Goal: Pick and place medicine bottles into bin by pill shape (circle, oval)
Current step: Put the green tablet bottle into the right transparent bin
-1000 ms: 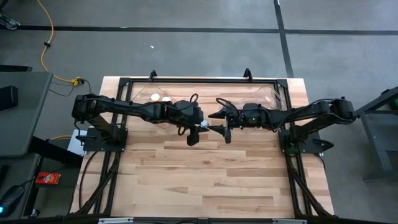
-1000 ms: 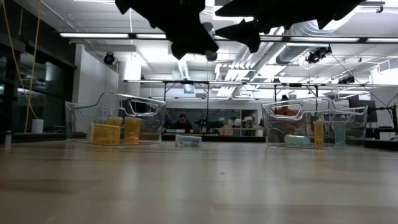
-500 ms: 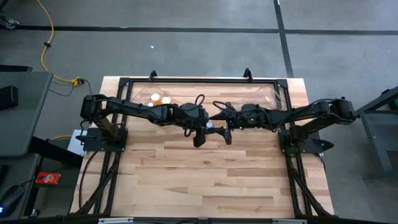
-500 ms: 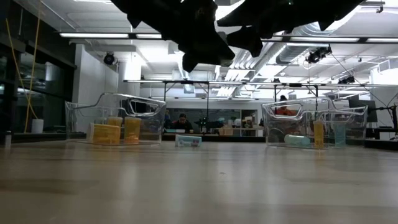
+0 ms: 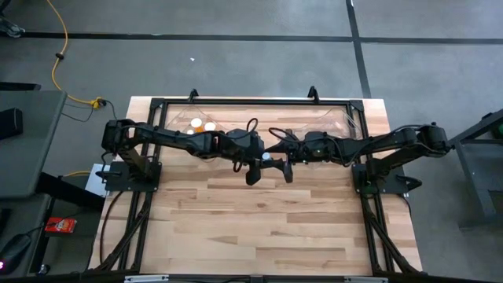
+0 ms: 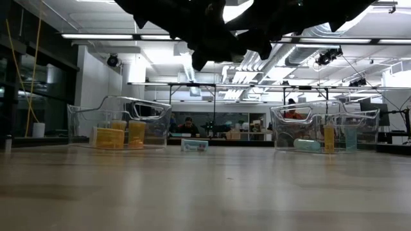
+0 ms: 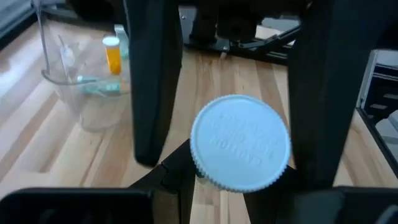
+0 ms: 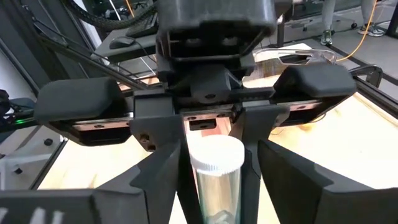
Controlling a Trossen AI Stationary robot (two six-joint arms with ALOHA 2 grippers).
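Observation:
A pale clear medicine bottle with a white cap (image 5: 267, 156) is held high above the table's middle, between both grippers. My left gripper (image 5: 259, 160) is shut on it. The cap (image 7: 240, 149) faces my left wrist and the clear body (image 8: 214, 186) points down toward the table. My right gripper (image 5: 280, 159) is open. Its two fingers stand on either side of the bottle's body, and no touch shows. Another pale bottle (image 6: 194, 145) lies on its side on the table farther back. My left gripper pinches the bottle at its cap end (image 8: 216, 157) between its two fingers. The fingers come level from the table's left and reach across the bottle. The bottle hangs upright between the fingertips, lifted clear of the table.
A clear bin (image 5: 182, 119) with orange bottles (image 5: 203, 125) stands at the far left. A second clear bin (image 5: 350, 119) at the far right holds an orange bottle (image 7: 112, 55) and pale ones. The near half of the wooden table (image 5: 259, 228) is bare.
My left gripper has moved toward the table's right with the bottle, bringing it between the open fingers of my right gripper. The bottle has stayed upright and clear of the table. For the last half second my right gripper has kept still, while my left has moved slowly.

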